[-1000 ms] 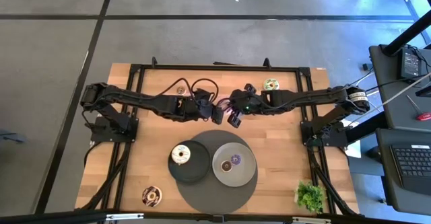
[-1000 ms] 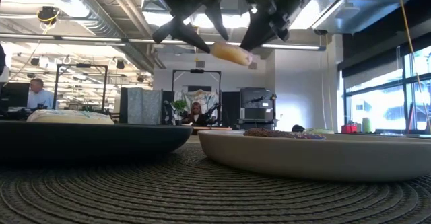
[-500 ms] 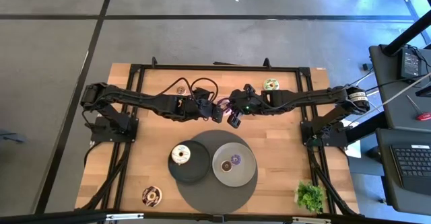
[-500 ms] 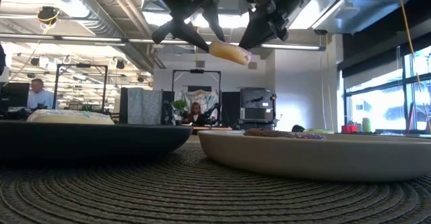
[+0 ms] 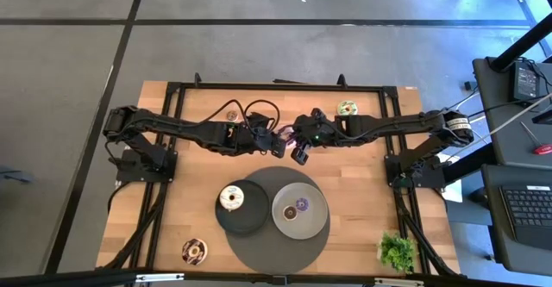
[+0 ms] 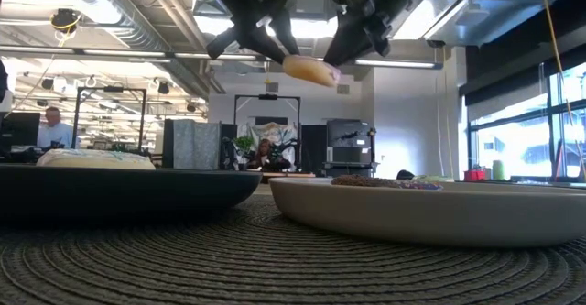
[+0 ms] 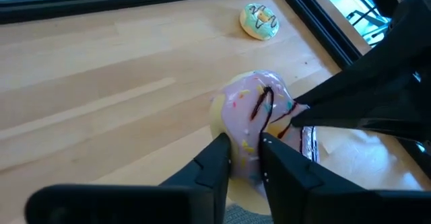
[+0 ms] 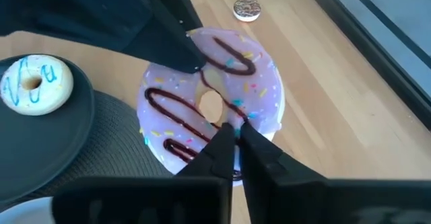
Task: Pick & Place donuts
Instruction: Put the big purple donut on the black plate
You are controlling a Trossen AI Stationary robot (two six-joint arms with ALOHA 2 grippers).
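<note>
A pink-iced donut [image 5: 287, 134] with chocolate lines hangs in the air over the far middle of the table, between my two grippers. My left gripper [image 7: 246, 153] comes at it from the table's left. My right gripper [image 8: 236, 135] comes from the right. Both are shut on it. In the low view the donut [image 6: 309, 69] is high above the plates, slightly tilted. A white donut [image 5: 231, 196] lies on the dark plate [image 5: 244, 220]. A purple one [image 5: 301, 205] lies on the grey plate [image 5: 289, 220]. My left gripper has the donut's rim [image 7: 244, 138] pinched between its two fingers, on the side toward the table's left. The fingers slant down from the upper left. The donut is clear of the table and nearly level. My right gripper holds the ring on the opposite side, between the hole and the outer edge [image 8: 250, 120]. Its fingers [image 8: 221, 146] stand close together and hide the place of contact. They slant down from the table's right.
Both plates stand on a round dark woven mat [image 5: 278, 244] at the near middle. Loose donuts lie on the wood: a green one [image 5: 347, 108] and a small one [image 5: 231, 115] at the far edge, and one [image 5: 194, 251] near left. A small plant [image 5: 397, 251] stands near right.
My left gripper has shut its fingers on the rim of the pink donut, which my right gripper kept holding in the air. The donut has stayed at about the same place and height.
</note>
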